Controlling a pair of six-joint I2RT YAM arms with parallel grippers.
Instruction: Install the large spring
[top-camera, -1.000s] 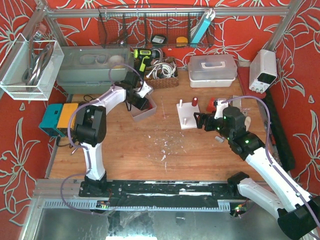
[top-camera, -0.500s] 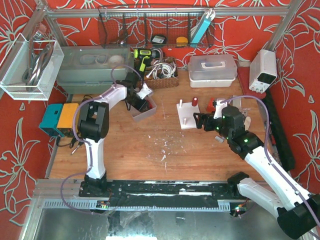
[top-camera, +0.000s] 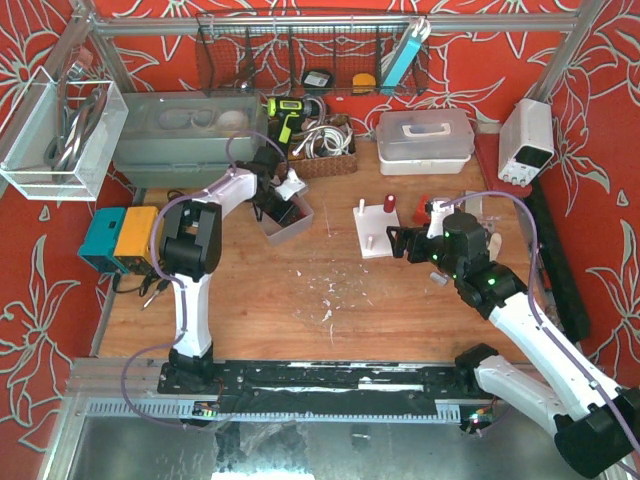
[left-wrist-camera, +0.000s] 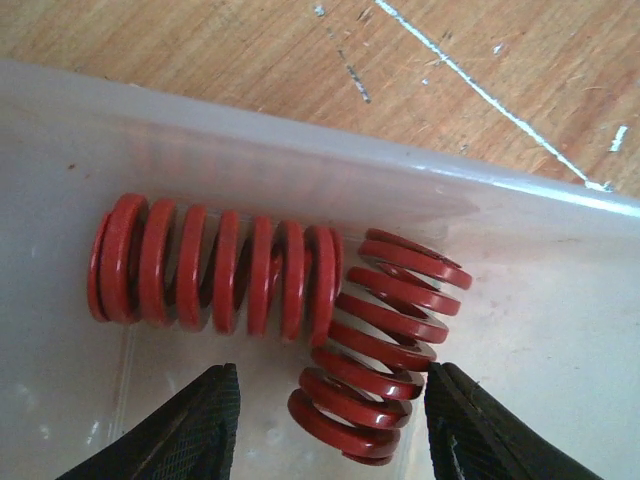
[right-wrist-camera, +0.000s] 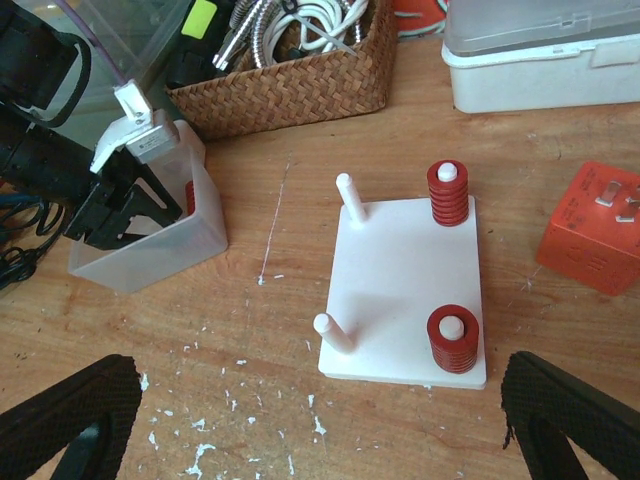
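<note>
Two large red springs lie in a translucent bin (left-wrist-camera: 560, 300). One spring (left-wrist-camera: 215, 265) lies sideways, the other spring (left-wrist-camera: 385, 345) leans against it. My left gripper (left-wrist-camera: 335, 425) is open inside the bin, its fingers either side of the leaning spring's lower end, not touching it. The bin (top-camera: 287, 216) and left gripper (top-camera: 278, 203) show in the top view. A white peg board (right-wrist-camera: 410, 290) holds two red springs (right-wrist-camera: 448, 193) (right-wrist-camera: 453, 338) on its right pegs; two left pegs (right-wrist-camera: 348, 197) (right-wrist-camera: 330, 331) are bare. My right gripper (right-wrist-camera: 320, 440) is open above the table at the board's right edge.
A wicker basket (right-wrist-camera: 300, 90) with cables stands behind the bin. A white lidded box (right-wrist-camera: 545, 50) and an orange block (right-wrist-camera: 595, 230) sit right of the board. A teal and orange box (top-camera: 118, 238) sits at the table's left edge.
The left arm's elbow has shifted slightly right; the left gripper stays at the bin. The right arm has not moved.
</note>
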